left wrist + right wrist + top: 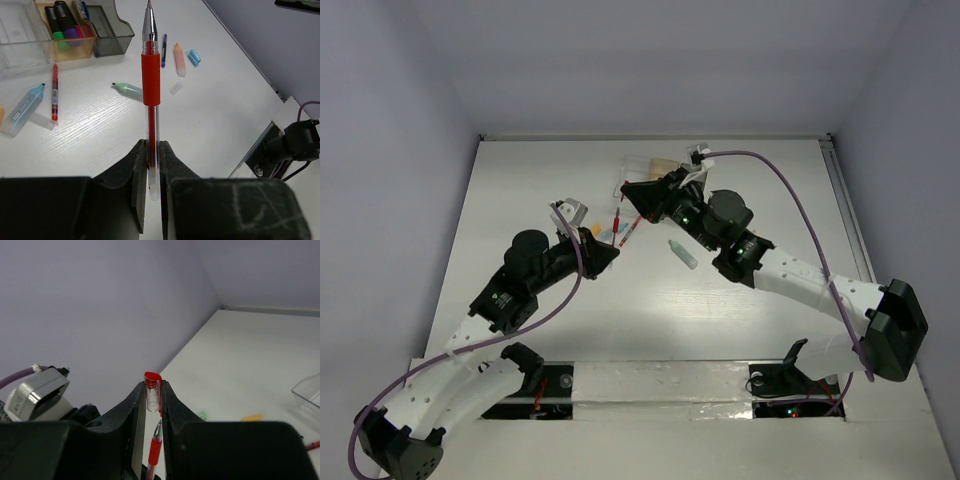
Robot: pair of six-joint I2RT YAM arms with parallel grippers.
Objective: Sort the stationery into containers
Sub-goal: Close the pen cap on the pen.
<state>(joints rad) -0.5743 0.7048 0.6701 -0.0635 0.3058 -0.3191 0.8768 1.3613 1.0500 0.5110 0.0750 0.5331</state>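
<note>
Top view: the two arms meet over the middle of the table. The left gripper [610,252] points between 2 and 3 o'clock and the right gripper [626,190] toward 9 o'clock, with the red pen [631,230] slanting between them. A green marker [682,253] lies at 4 o'clock from the right gripper. The right arm covers part of the boxes. Most of the clear box [642,165] shows at 12 o'clock, and the cap is too small to make out here.

Left wrist view: the jaws are clamped tight on the pen's clear barrel, and the pen stands straight out toward 12 o'clock, tip bare. The tan box [75,47], holding green and purple markers, sits at 11 o'clock. The grey box [117,37] is just right of it, and the clear box is cut off at the left edge. A loose second red pen [54,92], a blue marker [22,111] and an orange marker [179,60] lie on the table. What the grey box holds is hard to tell.

Right wrist view: the jaws are closed on a small clear cap [152,390] with a red top. The held pen's tip sits just under it at 6 o'clock, apart from it.

The step in hand looks like capping the pen before boxing it. The next move calls for bringing the tip in line with the cap's mouth and pushing straight along the barrel. The mouth faces away, so how well they line up cannot be judged.
</note>
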